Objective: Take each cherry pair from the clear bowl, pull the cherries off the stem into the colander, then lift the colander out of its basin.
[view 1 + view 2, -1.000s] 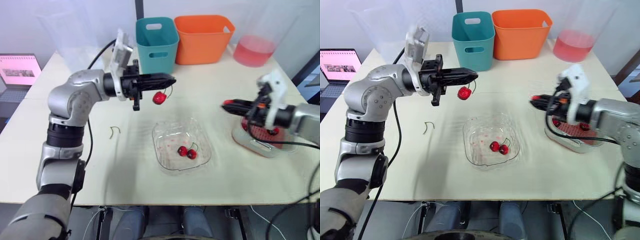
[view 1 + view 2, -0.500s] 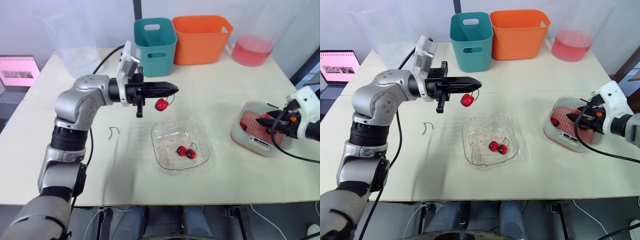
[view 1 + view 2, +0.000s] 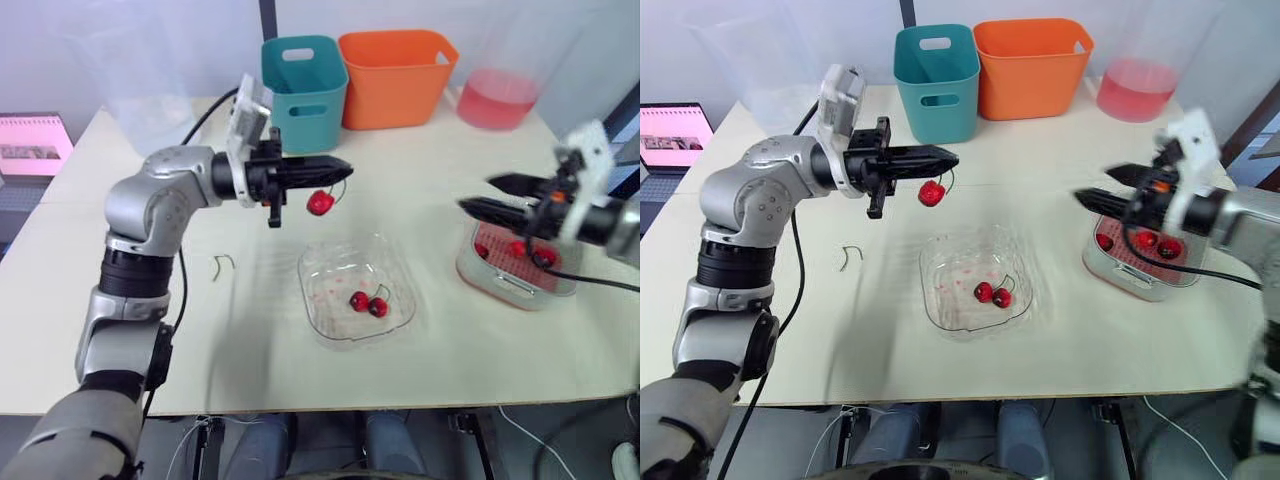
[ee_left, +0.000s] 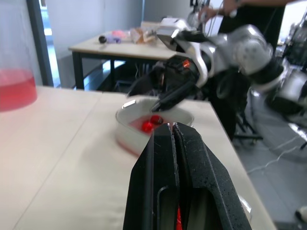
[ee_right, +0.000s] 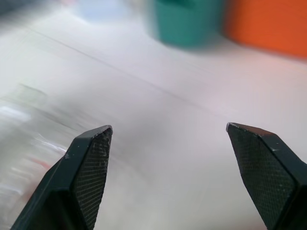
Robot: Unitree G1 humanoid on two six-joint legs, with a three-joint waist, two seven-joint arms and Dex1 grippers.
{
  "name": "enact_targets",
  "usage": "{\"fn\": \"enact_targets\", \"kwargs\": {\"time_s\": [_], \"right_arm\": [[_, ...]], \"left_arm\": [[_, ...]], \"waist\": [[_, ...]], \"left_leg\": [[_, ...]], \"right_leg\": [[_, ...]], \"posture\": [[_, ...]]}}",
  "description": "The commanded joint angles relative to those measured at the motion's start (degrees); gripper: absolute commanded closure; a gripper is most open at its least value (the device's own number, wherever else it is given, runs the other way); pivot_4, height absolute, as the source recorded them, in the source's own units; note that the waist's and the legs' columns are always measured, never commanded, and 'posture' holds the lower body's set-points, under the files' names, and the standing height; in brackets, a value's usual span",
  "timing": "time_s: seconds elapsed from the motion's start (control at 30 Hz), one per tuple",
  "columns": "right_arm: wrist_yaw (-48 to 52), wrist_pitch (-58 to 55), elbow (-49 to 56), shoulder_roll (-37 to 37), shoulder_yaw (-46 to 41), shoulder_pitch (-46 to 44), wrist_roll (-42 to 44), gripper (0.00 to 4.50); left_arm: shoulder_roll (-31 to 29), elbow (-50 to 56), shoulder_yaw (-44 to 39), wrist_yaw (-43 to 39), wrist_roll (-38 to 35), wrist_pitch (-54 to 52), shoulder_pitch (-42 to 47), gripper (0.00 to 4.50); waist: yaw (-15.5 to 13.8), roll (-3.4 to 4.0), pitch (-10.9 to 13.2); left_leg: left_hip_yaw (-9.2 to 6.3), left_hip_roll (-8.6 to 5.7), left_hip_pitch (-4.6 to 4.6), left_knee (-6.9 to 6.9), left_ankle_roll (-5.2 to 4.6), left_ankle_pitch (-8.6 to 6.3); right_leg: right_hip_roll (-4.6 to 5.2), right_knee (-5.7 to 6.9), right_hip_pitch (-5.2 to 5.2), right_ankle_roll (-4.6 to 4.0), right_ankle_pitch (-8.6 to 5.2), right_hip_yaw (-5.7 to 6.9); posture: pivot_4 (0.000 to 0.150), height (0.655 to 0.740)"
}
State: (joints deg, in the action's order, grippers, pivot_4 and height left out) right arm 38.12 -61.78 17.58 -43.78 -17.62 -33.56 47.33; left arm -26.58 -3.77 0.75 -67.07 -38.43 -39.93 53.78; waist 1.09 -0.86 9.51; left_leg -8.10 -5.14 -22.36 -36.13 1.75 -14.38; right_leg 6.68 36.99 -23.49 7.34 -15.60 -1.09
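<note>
We've got the left gripper [image 3: 950,155] pinching a cherry [image 3: 931,193] by its stem, dangling at 11 o'clock of the clear bowl [image 3: 945,300], where a cherry pair [image 3: 992,293] lies, while our right gripper [image 3: 1097,183], fingers spread wide, hovers by the colander [image 3: 1130,257] in its basin [image 3: 1118,283] at 3 o'clock.

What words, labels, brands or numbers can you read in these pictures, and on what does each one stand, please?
No text can be read.
The laptop screen shows a pink page with a dark strip, too blurred to read.
The teal bin and the orange bin show no label or print.
</note>
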Motion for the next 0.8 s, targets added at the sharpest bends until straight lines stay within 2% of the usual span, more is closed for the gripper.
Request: {"fn": "enact_targets", "kwargs": {"time_s": [0.03, 0.2, 0.37, 0.57, 0.8], "right_arm": [[-5.68, -4.67, 4.83, 7.39, 1.12, -2.93, 9.35, 0.22], [-11.39, -6.15, 7.09, 16.16, 4.16, -3.70, 15.12, 0.22], [-19.50, -5.40, 5.73, 24.46, 5.35, -5.13, 19.43, 0.22], [-24.40, -4.72, 4.50, 28.30, 6.71, -5.77, 21.50, 0.22], [-25.89, -3.76, 3.36, 28.88, 8.13, -6.05, 21.96, 0.22]], "left_arm": [[-0.06, 1.80, -2.20, 0.87, -2.09, -0.87, 1.81, 4.50], [0.15, 3.12, -2.32, 1.66, -2.85, -1.73, 1.42, 4.50], [0.27, 3.81, -2.66, 2.30, -2.70, -2.11, 0.89, 4.50], [0.21, 4.16, -2.72, 2.71, -2.73, -2.14, 0.61, 4.50], [0.39, 4.03, -2.66, 2.79, -2.77, -1.85, 0.52, 4.50]], "waist": [[-0.51, 0.01, 0.00], [-1.00, 0.00, 0.00], [-0.04, 0.03, -0.02], [0.09, 0.03, -0.02], [0.08, 0.03, -0.02]], "left_leg": [[-0.01, -0.04, -0.01, 0.00, 0.05, 0.03], [-0.08, -0.19, -0.12, -0.02, 0.08, 0.05], [-0.08, -0.13, -0.06, 0.00, 0.08, 0.05], [-0.05, -0.10, -0.06, 0.06, 0.08, 0.05], [-0.03, -0.11, -0.06, 0.05, 0.07, 0.04]], "right_leg": [[0.03, 0.00, -0.01, 0.00, 0.00, -0.01], [0.14, -0.08, -0.01, 0.00, 0.00, -0.02], [0.09, 0.07, -0.08, 0.00, 0.00, -0.03], [0.06, 0.13, -0.18, 0.00, 0.00, -0.05], [0.06, 0.12, -0.17, 0.00, 0.00, -0.06]], "posture": [[0.150, 0.7400], [0.150, 0.7400], [0.150, 0.7400], [0.150, 0.7400], [0.150, 0.7400]]}}
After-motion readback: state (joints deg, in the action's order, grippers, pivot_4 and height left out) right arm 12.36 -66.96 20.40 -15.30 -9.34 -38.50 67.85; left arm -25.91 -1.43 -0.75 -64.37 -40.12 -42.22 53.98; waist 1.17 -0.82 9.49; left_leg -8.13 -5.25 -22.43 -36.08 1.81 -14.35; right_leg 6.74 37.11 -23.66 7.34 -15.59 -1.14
